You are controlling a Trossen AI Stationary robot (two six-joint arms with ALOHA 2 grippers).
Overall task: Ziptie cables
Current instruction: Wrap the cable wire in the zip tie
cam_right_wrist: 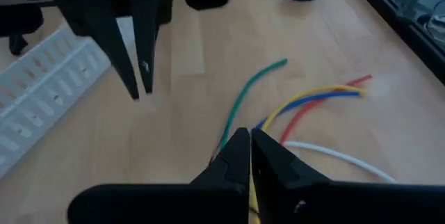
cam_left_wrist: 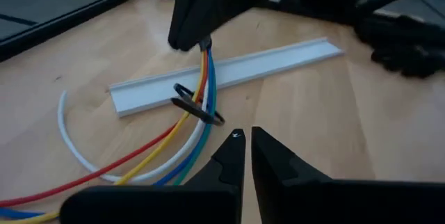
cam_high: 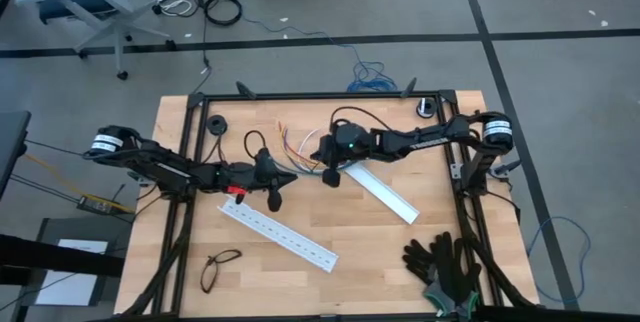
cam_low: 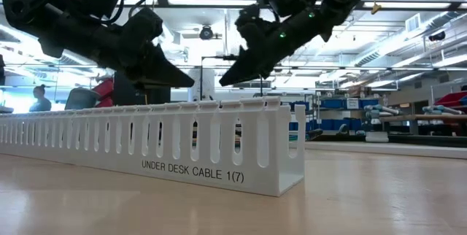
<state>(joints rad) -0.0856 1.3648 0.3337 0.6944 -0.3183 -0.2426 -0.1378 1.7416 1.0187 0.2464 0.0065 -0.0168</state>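
Right hand (cam_left_wrist: 198, 33) is shut above the cables (cam_left_wrist: 198, 102) near the plain rail (cam_left_wrist: 229, 74), a black tie (cam_left_wrist: 198, 106) looped round them. Left hand (cam_left_wrist: 245, 140), closed and empty, probably must take the tie's tail to cinch it.

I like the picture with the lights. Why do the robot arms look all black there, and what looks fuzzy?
In the low view, bright ceiling lights behind turn the left gripper and right gripper into dark silhouettes, while the white rail shows sharp lettering. In the left wrist view, the cables are clear, but the near fingers blur.
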